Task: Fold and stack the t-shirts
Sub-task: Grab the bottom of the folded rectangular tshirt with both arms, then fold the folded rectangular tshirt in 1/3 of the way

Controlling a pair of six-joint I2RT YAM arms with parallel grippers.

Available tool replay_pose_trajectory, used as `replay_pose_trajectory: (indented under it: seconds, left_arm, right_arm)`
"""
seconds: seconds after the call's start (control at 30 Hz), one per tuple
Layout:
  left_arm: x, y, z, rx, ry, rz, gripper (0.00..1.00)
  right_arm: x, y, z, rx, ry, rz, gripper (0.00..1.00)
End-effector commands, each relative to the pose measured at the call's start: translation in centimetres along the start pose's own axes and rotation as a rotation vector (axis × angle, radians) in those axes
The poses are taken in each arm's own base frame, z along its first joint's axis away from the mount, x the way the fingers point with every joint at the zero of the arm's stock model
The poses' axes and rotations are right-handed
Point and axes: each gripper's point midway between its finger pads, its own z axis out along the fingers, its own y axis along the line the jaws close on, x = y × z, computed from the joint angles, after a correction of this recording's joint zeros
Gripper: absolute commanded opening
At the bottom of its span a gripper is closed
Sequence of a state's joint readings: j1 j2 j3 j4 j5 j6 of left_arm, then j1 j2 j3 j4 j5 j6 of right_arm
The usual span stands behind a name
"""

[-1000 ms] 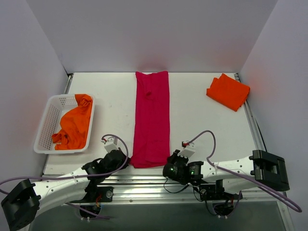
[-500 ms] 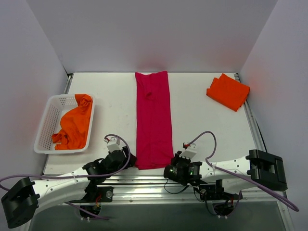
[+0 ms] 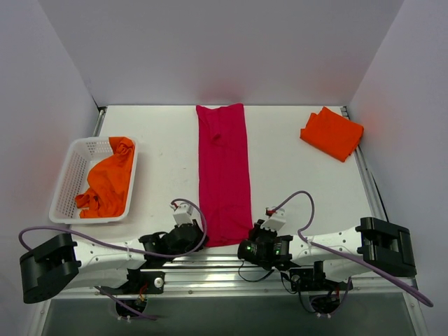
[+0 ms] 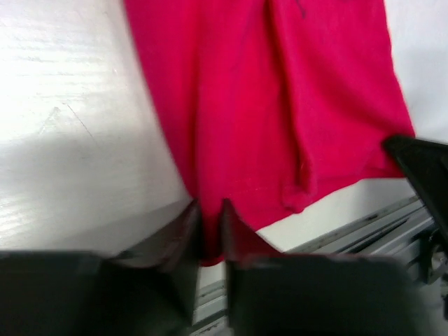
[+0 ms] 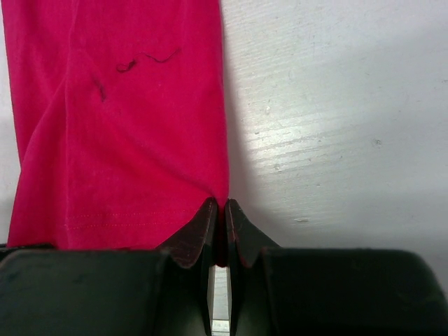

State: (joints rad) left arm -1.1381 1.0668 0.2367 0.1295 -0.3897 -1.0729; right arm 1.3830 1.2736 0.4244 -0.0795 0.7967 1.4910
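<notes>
1. Well off to the left of your left claw (image 3: 197, 236), and a little ahead of it, a white mesh basket (image 3: 70, 183) holds a crumpled orange t-shirt (image 3: 108, 183).
2. Your left claw (image 4: 212, 213) has its jaws drawn almost together. It pinches the near-left hem corner of the crimson t-shirt (image 4: 280, 105), with red cloth showing in the thin gap.
3. The crimson t-shirt (image 3: 224, 175) lies as a long flat strip on the table (image 3: 294, 182). It runs straight away from both claws.
4. Your right claw (image 5: 217, 210) is clamped tight on the strip's near-right corner.
5. Far ahead and right of your right claw (image 3: 250, 241), the folded orange t-shirt (image 3: 332, 132) lies well apart.
</notes>
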Motion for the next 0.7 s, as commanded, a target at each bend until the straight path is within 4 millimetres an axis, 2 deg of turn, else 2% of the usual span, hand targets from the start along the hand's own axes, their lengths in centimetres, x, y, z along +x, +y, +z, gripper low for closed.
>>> replay_pose_trajectory:
  seconds: [0.0,0.07,0.1,0.17,0.2,0.23,0.3,0.33,0.4,0.57,0.6,0.67]
  left_arm:
    - [-0.3,-2.6,0.0,0.057,-0.02,-0.028,0.17]
    - [0.0,-2.4,-0.1,0.044,-0.021,-0.03,0.05]
    - [-0.2,-2.6,-0.3,0.046,-0.026,-0.036,0.03]
    - [-0.2,-2.2,-0.5,0.028,-0.026,-0.027,0.02]
    - [-0.5,-2.8,-0.9,0.042,-0.032,-0.03,0.02]
    - [-0.5,-2.3,-1.2,0.02,-0.026,-0.018,0.02]
    - [-1.0,-2.9,-1.8,0.024,-0.031,-0.014,0.02]
    - [-0.8,-2.2,-2.1,-0.002,-0.018,0.003,0.02]
    - [-1.1,-2.5,-2.7,0.002,-0.016,0.006,0.02]
    - [-1.9,-2.9,-3.7,-0.005,-0.017,0.017,0.02]
    - [-2.2,-3.1,-3.9,-0.005,-0.025,0.016,0.02]
    - [-3.4,-3.7,-4.5,-0.01,-0.048,0.022,0.02]
  right_arm:
    - [-1.5,-0.4,-0.1,0.015,-0.07,-0.007,0.0]
    - [-1.6,-0.4,-0.3,0.011,-0.07,-0.003,0.0]
    - [-1.6,-0.5,-0.3,0.013,-0.067,-0.004,0.0]
    - [-1.7,-0.5,-0.6,0.006,-0.063,0.001,0.0]
    - [-1.7,-0.7,-0.7,0.013,-0.06,-0.01,0.0]
    - [-1.7,-0.7,-0.9,0.013,-0.058,-0.003,0.0]
    - [-1.6,-0.9,-1.6,0.012,-0.052,-0.023,0.0]
    - [-1.7,-0.8,-1.8,0.008,-0.058,-0.004,0.0]
    - [-1.5,-1.0,-2.5,0.003,-0.056,-0.028,0.0]
    - [-2.2,0.3,-3.3,-0.006,-0.077,-0.037,0.0]
    - [-2.6,0.2,-3.4,0.003,-0.089,-0.052,0.0]
    - [-3.8,1.4,-3.8,-0.007,-0.128,-0.051,0.0]
